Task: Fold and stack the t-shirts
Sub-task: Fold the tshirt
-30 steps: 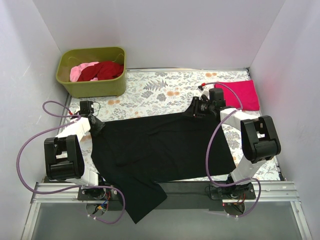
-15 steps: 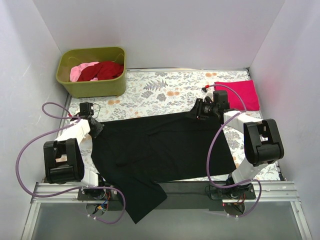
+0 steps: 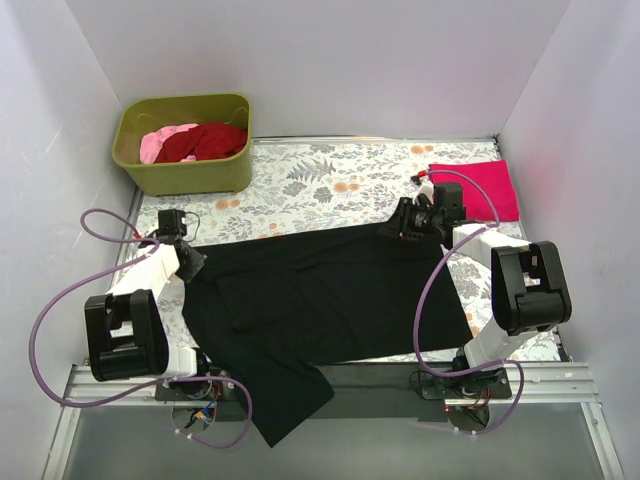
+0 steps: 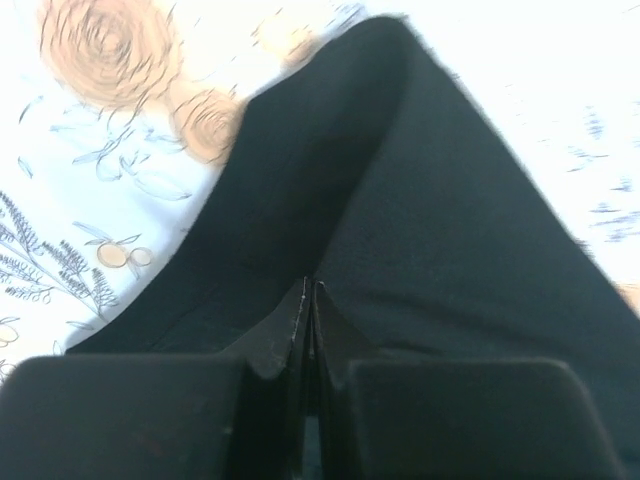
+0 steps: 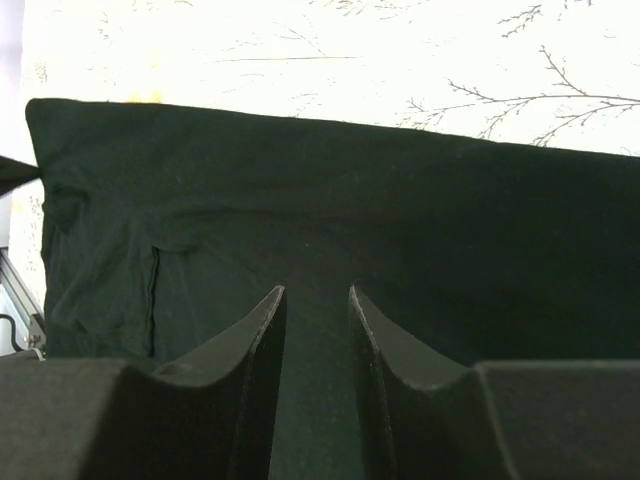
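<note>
A: Top external view: the soft black cotton t-shirt (image 3: pixel 320 300) lies spread on the grey-and-orange floral table cloth (image 3: pixel 320 180). Since a second ago the left gripper (image 3: pixel 190 262) has clamped its left edge.

B: Right gripper (image 3: pixel 408 222)?

A: Jaws part-open over the far corner; grip unclear. Fold seems ready to start. No readable writing.

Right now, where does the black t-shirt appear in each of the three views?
Top external: black t-shirt spread across the centre, between both arms.
Left wrist: fills the middle and right.
Right wrist: covers the lower two thirds.
Shared landmark: floral table cloth around it.
</note>
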Available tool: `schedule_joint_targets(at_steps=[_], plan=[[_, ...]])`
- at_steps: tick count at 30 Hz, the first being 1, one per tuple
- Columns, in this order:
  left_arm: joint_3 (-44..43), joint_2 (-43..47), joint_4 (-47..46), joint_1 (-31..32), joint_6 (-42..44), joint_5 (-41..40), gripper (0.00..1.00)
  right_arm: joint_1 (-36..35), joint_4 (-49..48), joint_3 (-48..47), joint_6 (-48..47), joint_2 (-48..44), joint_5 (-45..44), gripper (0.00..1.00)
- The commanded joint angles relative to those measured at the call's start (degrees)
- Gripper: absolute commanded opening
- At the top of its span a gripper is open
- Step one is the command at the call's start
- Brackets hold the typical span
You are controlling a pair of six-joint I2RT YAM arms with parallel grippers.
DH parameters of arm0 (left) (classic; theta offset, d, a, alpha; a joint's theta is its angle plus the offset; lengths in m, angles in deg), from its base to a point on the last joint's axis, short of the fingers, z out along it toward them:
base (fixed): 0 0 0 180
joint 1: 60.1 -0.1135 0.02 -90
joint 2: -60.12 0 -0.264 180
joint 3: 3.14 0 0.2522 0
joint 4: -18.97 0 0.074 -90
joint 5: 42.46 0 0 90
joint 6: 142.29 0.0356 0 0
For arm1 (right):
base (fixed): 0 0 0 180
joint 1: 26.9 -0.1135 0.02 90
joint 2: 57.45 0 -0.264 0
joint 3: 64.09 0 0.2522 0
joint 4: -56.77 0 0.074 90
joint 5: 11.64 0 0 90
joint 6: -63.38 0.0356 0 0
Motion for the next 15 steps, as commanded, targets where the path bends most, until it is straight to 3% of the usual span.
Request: schedule_joint_targets(at_steps=[1, 4, 5, 10, 15], plan=[[2.3, -1.0, -0.8, -0.2, -0.7, -2.4, 0.08, 0.7, -1.6, 0.6, -1.2, -1.1, -0.1, 0.33], [3.1, -1.7, -2.7, -0.2, -0.7, -3.9, 0.19, 1.3, -1.4, 0.8, -1.7, -1.5, -1.9, 0.34], [3.1, -1.5, -2.8, -0.2, -0.7, -4.5, 0.28, 1.3, -1.3, 0.7, -2.1, -1.6, -2.2, 0.34], [-0.4, 2.5, -1.9, -0.2, 0.7, -5.4, 0.56, 2.5, 1.0, -0.4, -3.4, -1.2, -4.4, 0.34], [-5.8, 2.1, -2.1, 0.0, 2.7, -4.2, 0.6, 4.0, 3.8, -2.3, -4.8, 0.1, -6.5, 0.34]])
